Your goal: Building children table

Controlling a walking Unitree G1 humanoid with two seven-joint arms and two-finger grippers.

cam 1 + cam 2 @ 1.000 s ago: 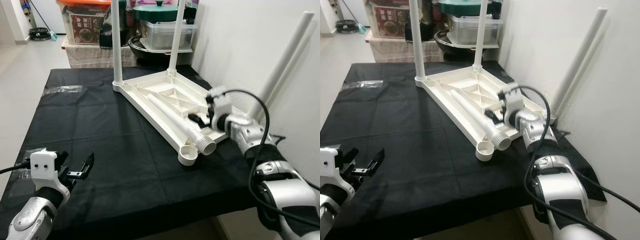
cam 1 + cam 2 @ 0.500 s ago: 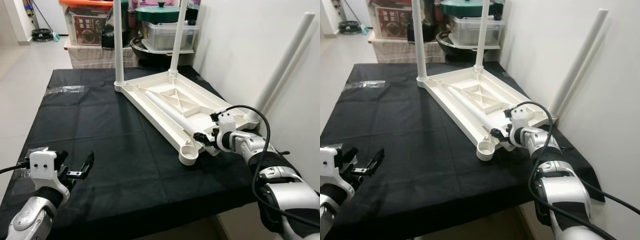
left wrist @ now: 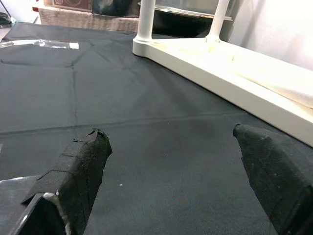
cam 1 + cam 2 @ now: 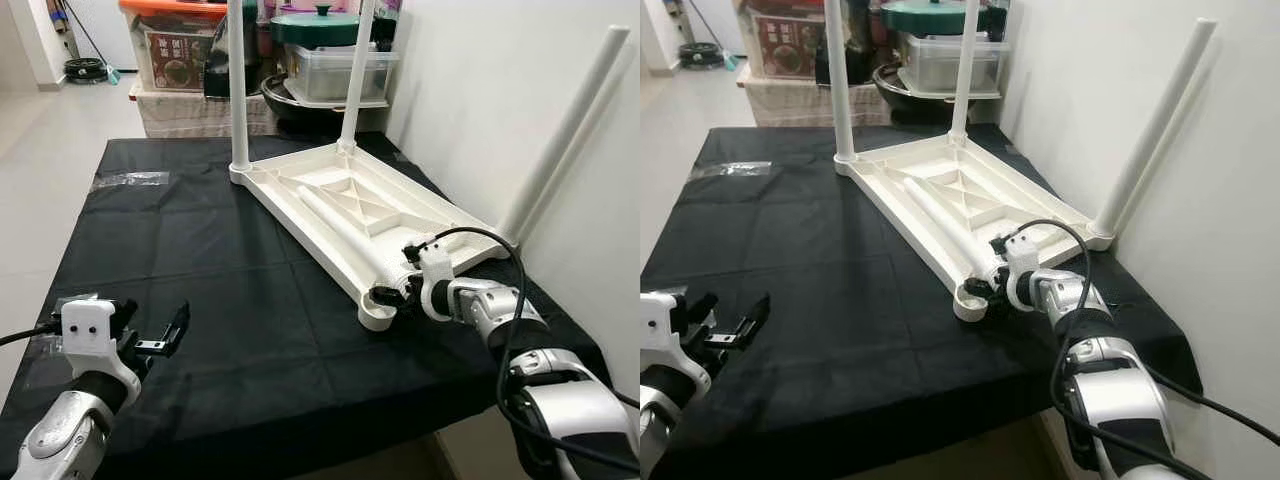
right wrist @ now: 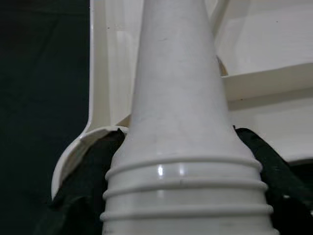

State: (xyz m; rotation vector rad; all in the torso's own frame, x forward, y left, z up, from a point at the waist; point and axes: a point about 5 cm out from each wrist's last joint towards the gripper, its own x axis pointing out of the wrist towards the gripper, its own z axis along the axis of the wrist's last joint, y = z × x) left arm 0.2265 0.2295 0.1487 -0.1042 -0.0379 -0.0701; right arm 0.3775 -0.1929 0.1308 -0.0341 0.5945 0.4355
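- The right gripper (image 4: 392, 291) is clamped around the threaded end of a loose white table leg (image 4: 345, 232); in the right wrist view its black fingers (image 5: 93, 161) sit on either side of the ribbed neck of that leg (image 5: 182, 122), just above the threads.
- From that grip the leg's long axis runs away from the gripper, up and leftward across the upturned white tabletop (image 4: 340, 195), lying flat in its ribbed underside and pointing toward the far corner.
- The relation that matters: the empty round corner socket (image 4: 376, 315) is just beside and slightly below the gripped threaded end, at the tabletop's nearest corner. The leg lies almost horizontal while the socket opens upward, so I judge the leg has to be swung upright about its held end before the threads can meet the socket.
- Three legs are already standing: two upright at the far corners (image 4: 237, 85) and one leaning out at the corner by the wall (image 4: 560, 135).
- The left gripper (image 4: 150, 340) hovers with its fingers spread wide and nothing between them, low over the black tablecloth (image 4: 180, 250) at the near left edge, well apart from the tabletop. The right arm is clearly the nearer one for this socket.
- A clear plastic wrapper (image 4: 125, 179) lies on the cloth to the far left.
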